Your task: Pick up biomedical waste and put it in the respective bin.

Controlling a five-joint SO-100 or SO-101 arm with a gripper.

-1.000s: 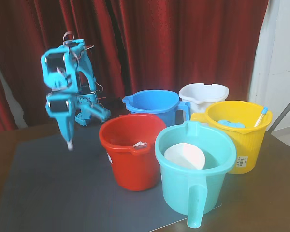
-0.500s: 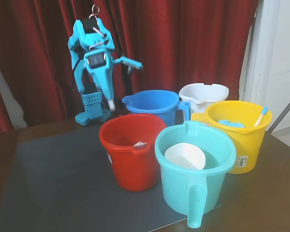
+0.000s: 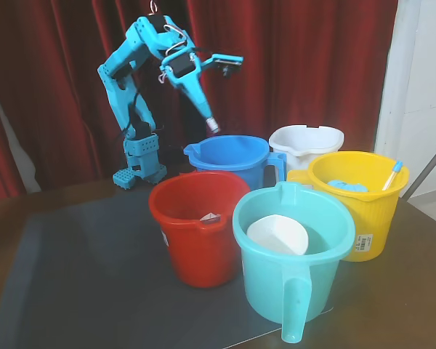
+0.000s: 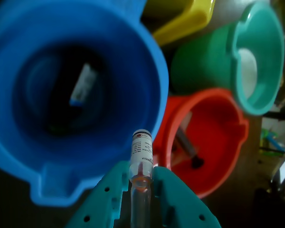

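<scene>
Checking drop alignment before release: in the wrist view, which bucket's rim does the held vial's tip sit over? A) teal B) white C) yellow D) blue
D: the vial, clamped between the fingers, points its labelled tip at the near rim of the blue bucket, with the red bucket just beside it.

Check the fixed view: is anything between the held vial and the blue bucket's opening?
No. In the fixed view the vial in the gripper hangs above the blue bucket rim with only air between. The wrist view agrees.
</scene>
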